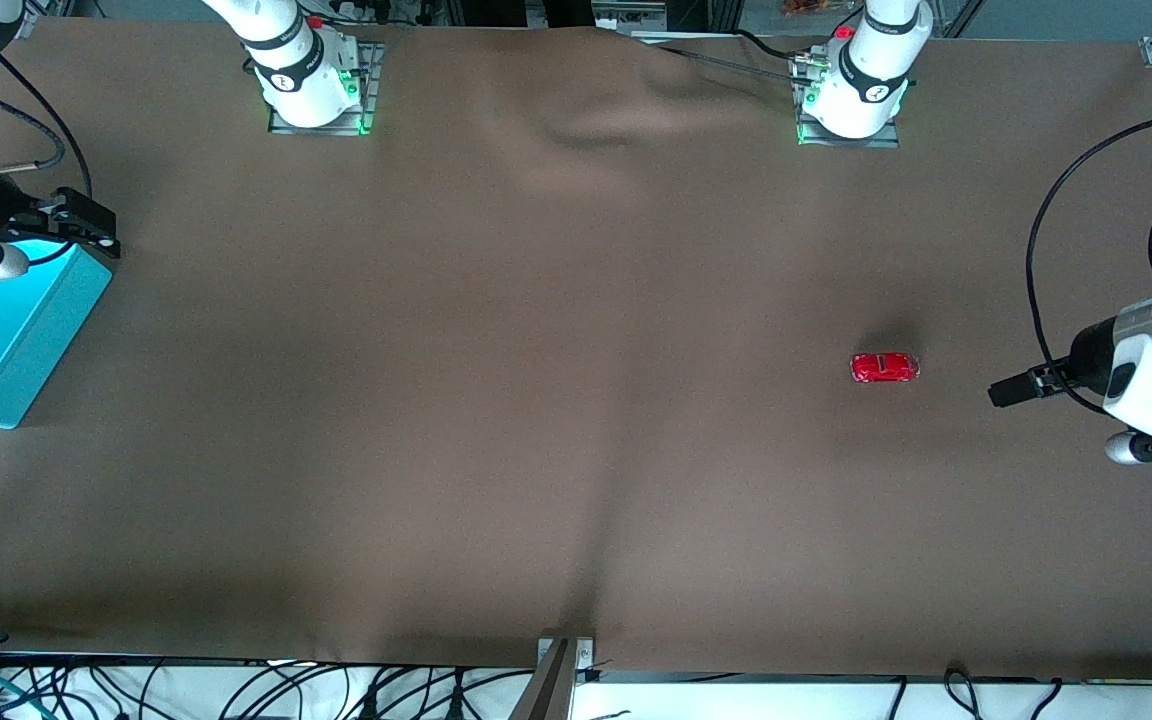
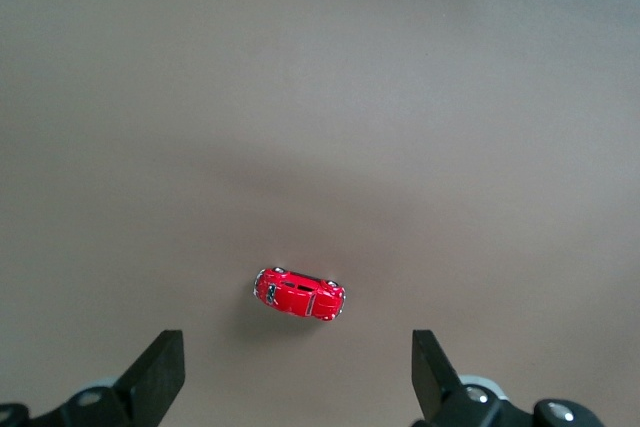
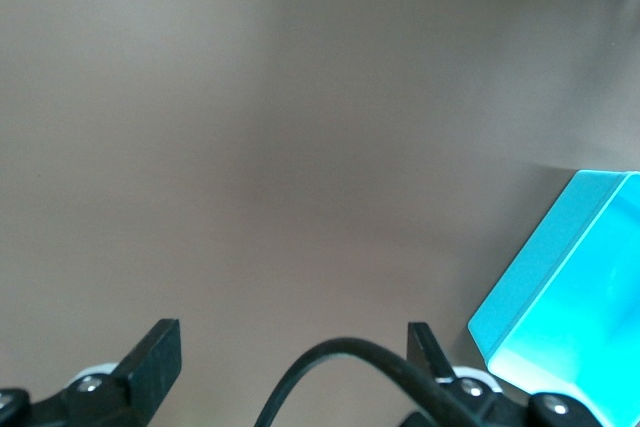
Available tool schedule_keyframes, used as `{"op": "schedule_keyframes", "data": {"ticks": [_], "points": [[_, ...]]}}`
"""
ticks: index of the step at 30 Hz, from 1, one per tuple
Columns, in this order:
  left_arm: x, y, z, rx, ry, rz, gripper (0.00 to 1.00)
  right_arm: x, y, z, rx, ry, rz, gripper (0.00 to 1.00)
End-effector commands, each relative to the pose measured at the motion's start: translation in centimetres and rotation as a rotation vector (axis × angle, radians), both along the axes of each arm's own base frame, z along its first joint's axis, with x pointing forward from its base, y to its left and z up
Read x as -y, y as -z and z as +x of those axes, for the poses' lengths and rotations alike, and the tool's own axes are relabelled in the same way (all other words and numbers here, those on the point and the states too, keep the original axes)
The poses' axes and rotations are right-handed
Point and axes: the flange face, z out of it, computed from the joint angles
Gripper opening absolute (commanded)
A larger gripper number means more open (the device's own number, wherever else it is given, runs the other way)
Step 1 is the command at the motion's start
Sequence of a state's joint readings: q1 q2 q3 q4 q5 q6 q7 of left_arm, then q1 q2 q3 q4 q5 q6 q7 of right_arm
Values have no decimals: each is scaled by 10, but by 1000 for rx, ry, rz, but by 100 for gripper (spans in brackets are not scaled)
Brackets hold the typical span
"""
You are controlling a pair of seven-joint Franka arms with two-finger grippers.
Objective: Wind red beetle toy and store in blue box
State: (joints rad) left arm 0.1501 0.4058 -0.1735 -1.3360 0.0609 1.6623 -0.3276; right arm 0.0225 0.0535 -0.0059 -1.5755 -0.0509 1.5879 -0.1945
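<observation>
Brown table (image 1: pixel 536 400), blue box (image 1: pixel 6 330) cut off; red beetle toy (image 1: pixel 884 368) clear

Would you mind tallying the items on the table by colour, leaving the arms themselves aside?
Red: 1, the red beetle toy, on the brown cloth toward the left arm's end.
Blue: 1, the blue box, at the right arm's end.
Total: 2

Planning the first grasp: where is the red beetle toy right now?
In the front view the red beetle toy sits on the brown table toward the left arm's end, beside the open left gripper and away from the blue box.
</observation>
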Motion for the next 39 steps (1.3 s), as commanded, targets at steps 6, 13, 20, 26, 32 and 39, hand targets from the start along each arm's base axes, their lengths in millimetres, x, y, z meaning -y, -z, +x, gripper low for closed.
{"op": "schedule_keyframes", "data": {"ticks": [6,13,20,26,32,39], "points": [[1,-3,-5,-8,12,-16,100,5,-8,5,27,13,11,100],[2,-2,-5,-10,11,-17,100,6,-8,5,27,13,11,100],[7,1,-14,-79,-37,-10,100,6,-8,5,27,15,11,100],[-1,1,-19,-115,-76,-6,100,7,-9,5,29,16,13,100],[-2,6,-22,-149,-194,12,100,6,-9,5,29,15,11,100],[-1,16,-25,-173,-289,32,100,6,-9,5,29,13,13,100]]}}
